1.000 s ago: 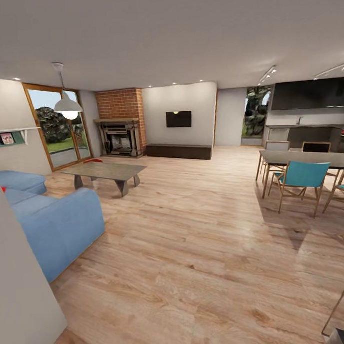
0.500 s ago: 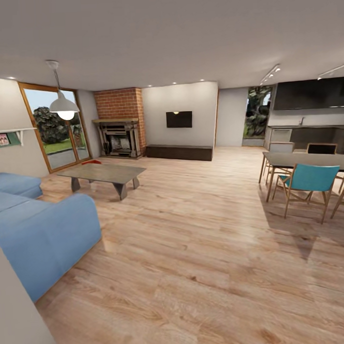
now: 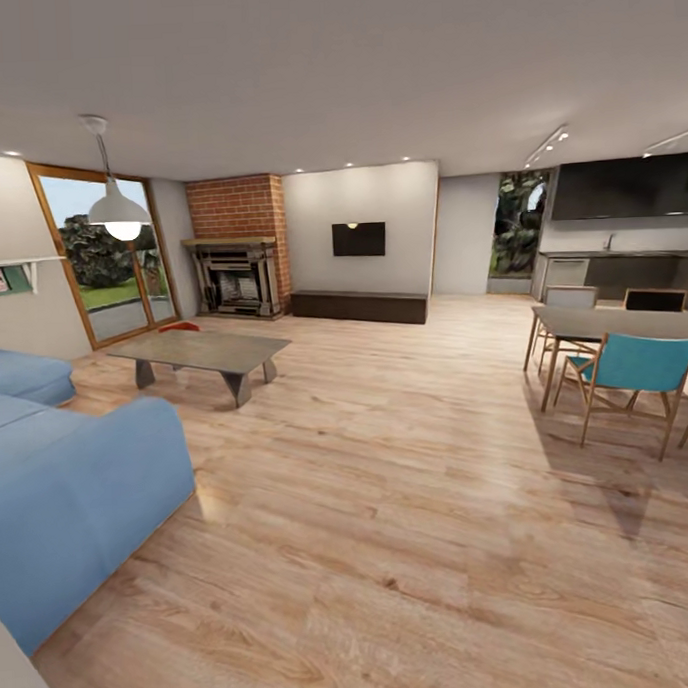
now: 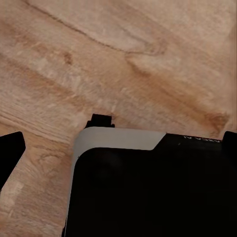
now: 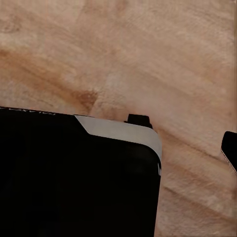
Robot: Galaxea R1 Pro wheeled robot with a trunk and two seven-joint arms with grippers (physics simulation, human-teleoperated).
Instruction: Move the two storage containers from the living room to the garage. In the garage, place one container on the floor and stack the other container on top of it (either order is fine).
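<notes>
A sliver of orange-red (image 3: 186, 327) shows on the floor just behind the low grey coffee table (image 3: 202, 350), on the side toward the glass doors (image 3: 100, 257). By its colour it is probably one of the two storage containers, though too little of it shows to be sure, and a second one cannot be made out. The table hides most of it, which would explain why only its top edge peeks over.

Around it lies the living room: the brick fireplace (image 3: 238, 251), the black wall TV (image 3: 358, 239) above the long dark bench (image 3: 358, 305), and the blue sofa (image 3: 65, 476) close on the robot's left. To the right stand a dining table (image 3: 623, 324) and a teal chair (image 3: 635, 369).

Both wrist views look straight down at the light wood plank floor (image 4: 123, 64) over the robot's dark base (image 4: 148, 187) (arms apparently hanging low, a sensible carry for driving). Whether either pincer is apart or together cannot be told. The fetching has seemingly not begun; the approach looks like the step in hand.
</notes>
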